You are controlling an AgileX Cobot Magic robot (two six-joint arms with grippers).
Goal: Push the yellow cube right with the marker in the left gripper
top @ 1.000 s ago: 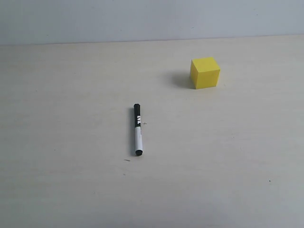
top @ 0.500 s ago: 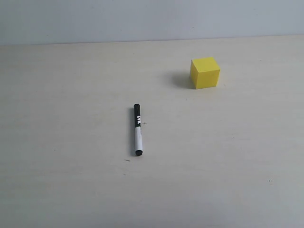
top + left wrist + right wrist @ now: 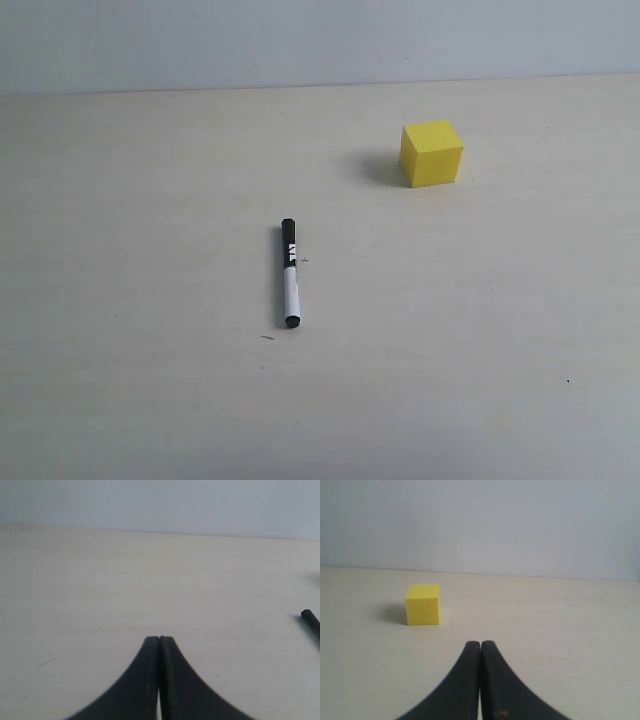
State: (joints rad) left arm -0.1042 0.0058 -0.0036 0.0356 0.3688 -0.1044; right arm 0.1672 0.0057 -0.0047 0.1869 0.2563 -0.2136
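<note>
The marker (image 3: 290,273) lies flat near the middle of the table in the exterior view, black cap end pointing away, untouched by any gripper. The yellow cube (image 3: 432,153) stands at the back right, well apart from the marker. Neither arm shows in the exterior view. In the left wrist view my left gripper (image 3: 159,639) is shut with nothing between its black fingers, and only the marker's black tip (image 3: 311,621) peeks in at the frame's edge. My right gripper (image 3: 480,643) is shut and empty, with the yellow cube (image 3: 422,604) standing some way beyond it.
A pale wooden table (image 3: 150,380) fills the scene, with a plain grey wall (image 3: 300,40) along its back edge. A few small dark specks (image 3: 267,337) dot the tabletop near the marker.
</note>
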